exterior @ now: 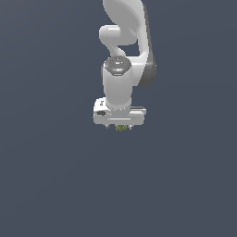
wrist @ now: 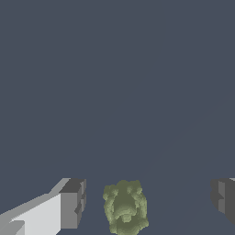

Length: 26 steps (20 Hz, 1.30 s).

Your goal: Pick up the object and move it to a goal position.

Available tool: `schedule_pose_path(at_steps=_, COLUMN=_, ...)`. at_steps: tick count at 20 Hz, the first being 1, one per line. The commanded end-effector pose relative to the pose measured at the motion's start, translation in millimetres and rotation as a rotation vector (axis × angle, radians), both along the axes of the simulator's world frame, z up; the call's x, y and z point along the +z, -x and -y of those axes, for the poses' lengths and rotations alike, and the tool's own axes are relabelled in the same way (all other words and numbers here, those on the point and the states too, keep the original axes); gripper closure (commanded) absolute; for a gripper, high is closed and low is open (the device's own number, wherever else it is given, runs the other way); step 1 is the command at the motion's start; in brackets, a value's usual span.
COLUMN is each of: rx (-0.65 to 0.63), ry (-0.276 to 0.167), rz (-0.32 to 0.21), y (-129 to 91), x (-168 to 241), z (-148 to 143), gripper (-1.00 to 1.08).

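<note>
The tool [wrist: 147, 202] stands open, its dark fingertips [wrist: 73, 202] wide apart with clear gaps to the olive-green object [wrist: 125, 207] between them. In the exterior view the object [exterior: 121, 127] peeks out at the tool's [exterior: 119, 126] six o'clock.

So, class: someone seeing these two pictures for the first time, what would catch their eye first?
The white robot arm dominates the exterior view, reaching down from the top centre against plain dark grey. Next is the olive-green clump, sitting between the gripper's wide-open fingers without touching either.
</note>
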<state>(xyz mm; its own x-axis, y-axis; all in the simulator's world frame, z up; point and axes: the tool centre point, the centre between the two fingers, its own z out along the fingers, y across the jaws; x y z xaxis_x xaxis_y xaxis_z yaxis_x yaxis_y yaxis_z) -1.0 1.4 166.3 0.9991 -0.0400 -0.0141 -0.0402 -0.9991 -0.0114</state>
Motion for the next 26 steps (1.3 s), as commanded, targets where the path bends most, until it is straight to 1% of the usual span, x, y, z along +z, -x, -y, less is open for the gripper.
schedule_pose_path(at_steps=1, rx=0.000, ry=0.000, rz=0.000, y=0.0, x=0.0, z=0.0, gripper=-0.92)
schedule_pose_path(at_steps=4, rx=-0.009, ry=0.002, rz=-0.003, y=0.7, x=-0.3, z=6.8, gripper=-0.92)
schedule_pose_path(at_steps=8, rx=-0.044, ry=0.009, rz=-0.015, y=4.1, x=-1.4, z=31.9, gripper=-0.92)
schedule_pose_path(at_steps=11, rx=-0.056, ry=0.011, rz=-0.020, y=5.6, x=-1.7, z=41.5, gripper=-0.92)
schedule_pose_path(at_steps=18, rx=-0.073, ry=0.011, rz=-0.019, y=6.5, x=-2.8, z=38.8, gripper=-0.92)
schedule_pose_path(at_steps=26, rx=-0.164, ry=0.013, rz=-0.017, y=12.2, x=-8.1, z=33.7, gripper=-0.92)
